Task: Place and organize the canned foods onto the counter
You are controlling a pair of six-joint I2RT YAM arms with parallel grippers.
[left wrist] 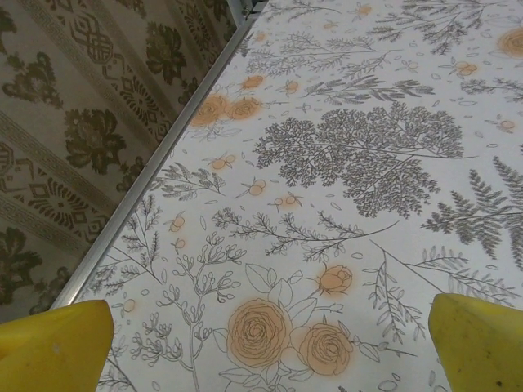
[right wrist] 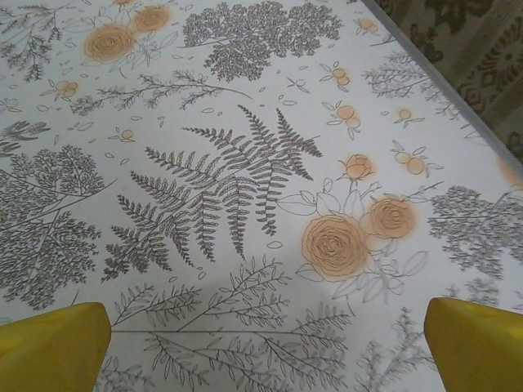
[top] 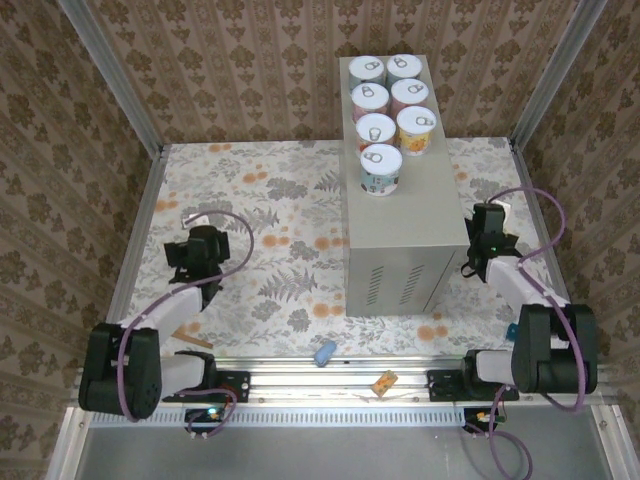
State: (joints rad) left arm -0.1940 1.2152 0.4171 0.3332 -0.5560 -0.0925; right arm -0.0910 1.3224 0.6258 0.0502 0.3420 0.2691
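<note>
While cans (top: 380,168) top the counter (top: 405,220), a blue lump (top: 325,352) lies apart.

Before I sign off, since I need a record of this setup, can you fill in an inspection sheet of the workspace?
Surface: floral sheet, lying flat.
Job's things: seven cans upright on the far end of the grey box, in two rows with one in front.
Clutter: blue lump by the near rail; tan block on the rail.
Grippers: left gripper and right gripper open, holding nothing, above the sheet.
Cables: purple cable looped at the left wrist, another at the right.
Surroundings: brown patterned walls, metal frame posts.
</note>
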